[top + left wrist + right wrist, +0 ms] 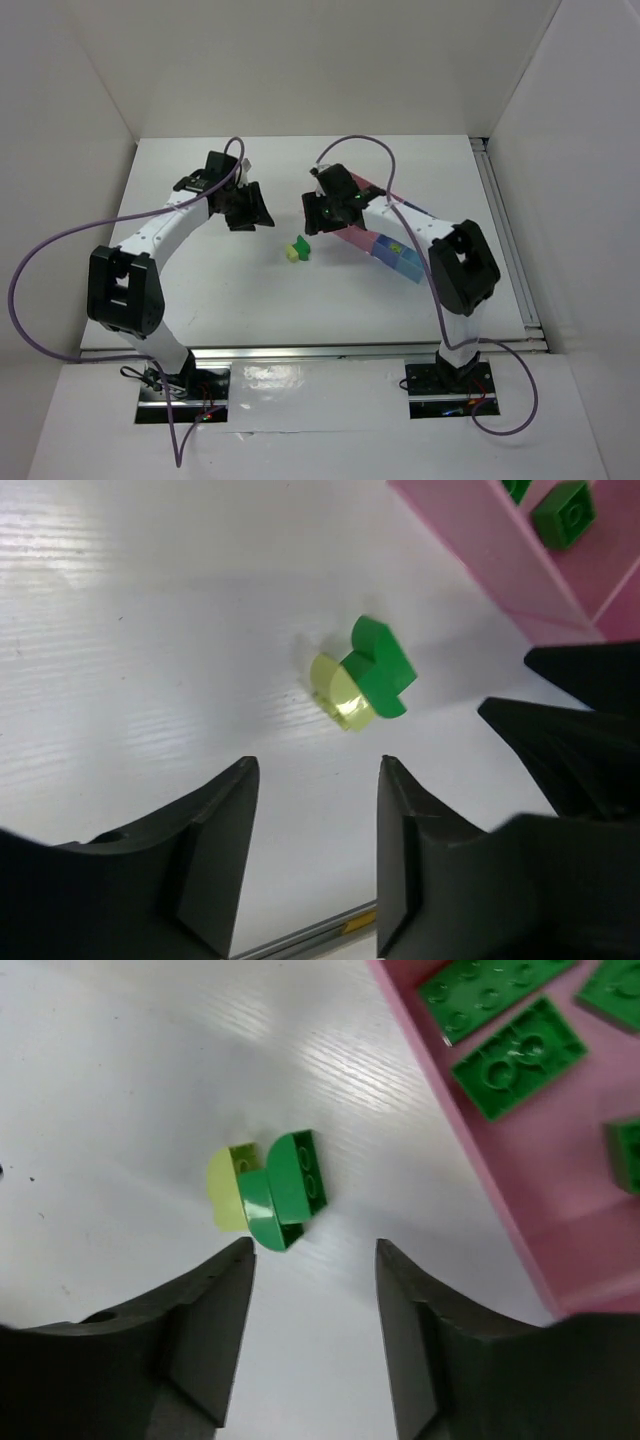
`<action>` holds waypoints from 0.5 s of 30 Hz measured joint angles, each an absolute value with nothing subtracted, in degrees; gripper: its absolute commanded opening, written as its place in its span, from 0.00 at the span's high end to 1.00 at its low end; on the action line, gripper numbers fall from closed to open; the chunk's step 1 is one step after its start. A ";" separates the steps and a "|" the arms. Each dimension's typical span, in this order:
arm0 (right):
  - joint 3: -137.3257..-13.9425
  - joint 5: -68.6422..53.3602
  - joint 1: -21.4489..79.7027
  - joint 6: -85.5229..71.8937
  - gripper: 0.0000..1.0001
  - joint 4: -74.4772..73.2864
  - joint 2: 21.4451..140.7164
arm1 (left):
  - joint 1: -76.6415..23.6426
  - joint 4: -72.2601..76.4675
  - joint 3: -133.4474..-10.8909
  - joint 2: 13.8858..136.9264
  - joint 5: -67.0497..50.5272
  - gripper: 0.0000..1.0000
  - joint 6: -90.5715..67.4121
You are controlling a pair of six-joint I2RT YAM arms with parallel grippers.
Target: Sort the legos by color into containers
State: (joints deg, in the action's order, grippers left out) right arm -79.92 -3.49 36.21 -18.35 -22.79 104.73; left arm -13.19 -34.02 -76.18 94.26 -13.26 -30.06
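Observation:
A dark green lego [303,243] and a pale yellow-green lego [291,253] lie joined on the white table between the arms. They show in the left wrist view, green [383,664] and yellow-green [340,691], and in the right wrist view, green [283,1190] and yellow-green [226,1192]. My left gripper [317,765] [258,213] is open and empty, left of them. My right gripper [314,1248] [312,218] is open and empty, just above them. The row of containers [385,247], pink and blue, runs under the right arm. Its pink box [530,1220] holds several dark green legos [516,1058].
The right arm covers most of the container row. A yellow-green brick [396,249] lies in a light-blue box. The right gripper's black fingers [575,740] reach into the left wrist view beside the pink box [480,540]. White walls enclose the table; a metal rail [505,235] runs along the right edge.

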 measured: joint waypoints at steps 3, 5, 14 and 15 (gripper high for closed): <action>-84.05 -4.67 37.56 -17.12 0.24 -24.91 109.56 | -12.91 -34.50 -74.98 94.26 -12.71 0.45 -30.33; -85.54 -5.37 38.59 -16.60 0.20 -25.96 111.53 | -12.14 -34.63 -74.39 94.26 -12.86 0.46 -30.33; -91.31 -6.83 41.10 -14.94 0.07 -29.47 118.41 | -8.58 -34.81 -72.03 94.15 -13.32 0.45 -30.09; -91.96 -6.98 41.10 -14.66 0.06 -29.67 119.13 | -8.29 -34.85 -71.70 94.15 -13.45 0.43 -30.11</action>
State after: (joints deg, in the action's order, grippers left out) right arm -91.96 -6.98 41.10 -14.66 -29.67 119.13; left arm -8.29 -34.85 -71.70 94.15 -13.45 -30.11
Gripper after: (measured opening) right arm 0.928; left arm 0.553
